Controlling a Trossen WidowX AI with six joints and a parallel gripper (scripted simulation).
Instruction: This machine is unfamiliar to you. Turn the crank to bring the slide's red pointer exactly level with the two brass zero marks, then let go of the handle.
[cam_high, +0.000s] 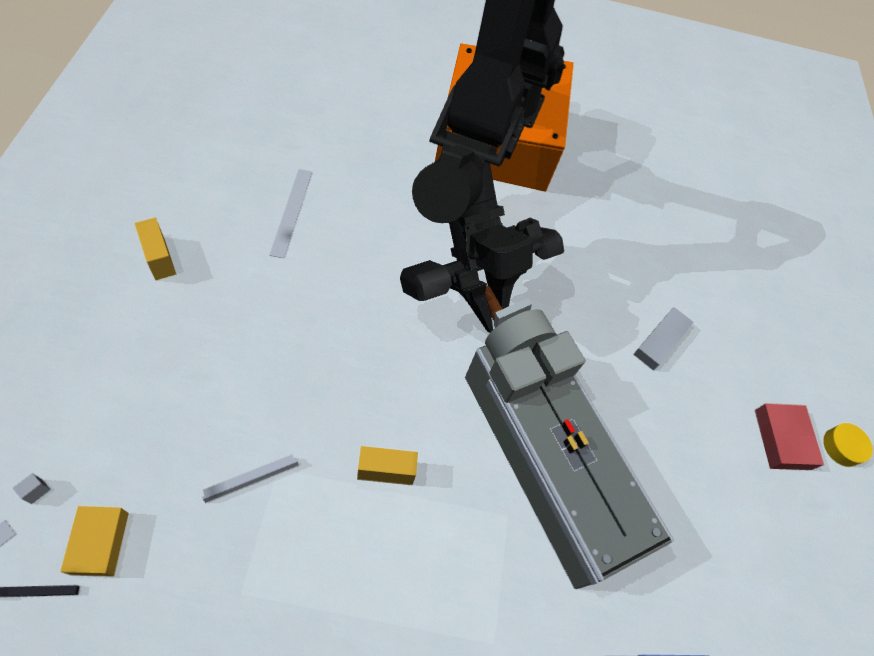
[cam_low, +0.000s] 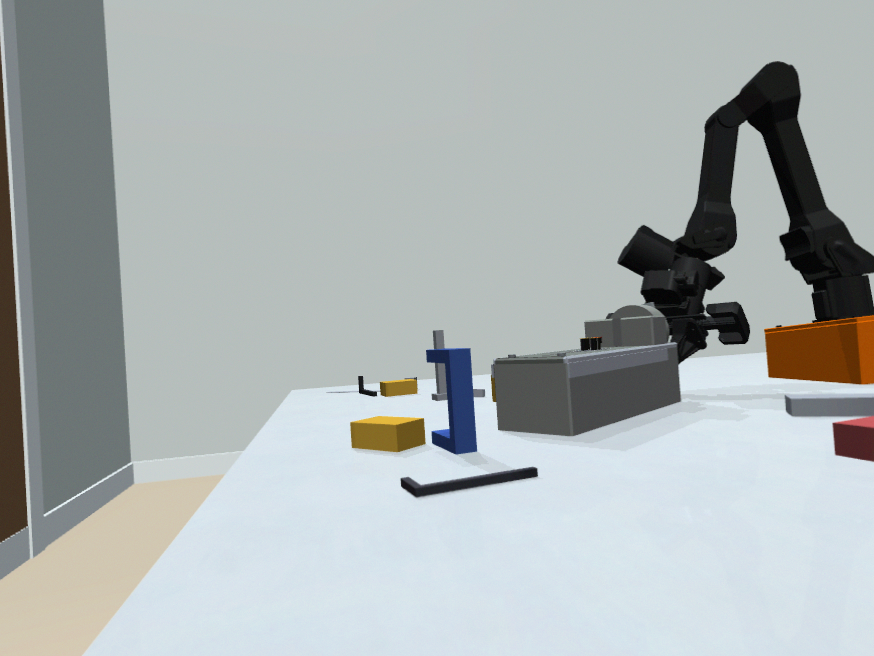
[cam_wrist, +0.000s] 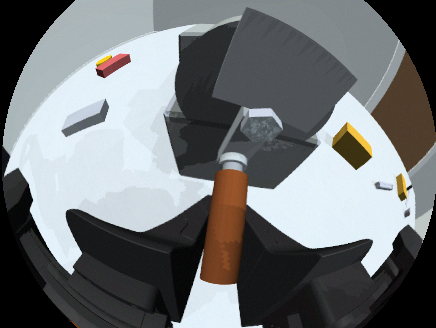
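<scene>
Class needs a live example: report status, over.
Gripper shut on orange crank handle. Red pointer sits just short of brass zero marks, toward the crank end; not level. Nothing blocking the crank.

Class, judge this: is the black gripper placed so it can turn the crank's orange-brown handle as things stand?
Probably yes. The black gripper is already shut on the orange-brown cylindrical handle at the end of the grey machine, and nothing visible blocks the crank from turning.
</scene>
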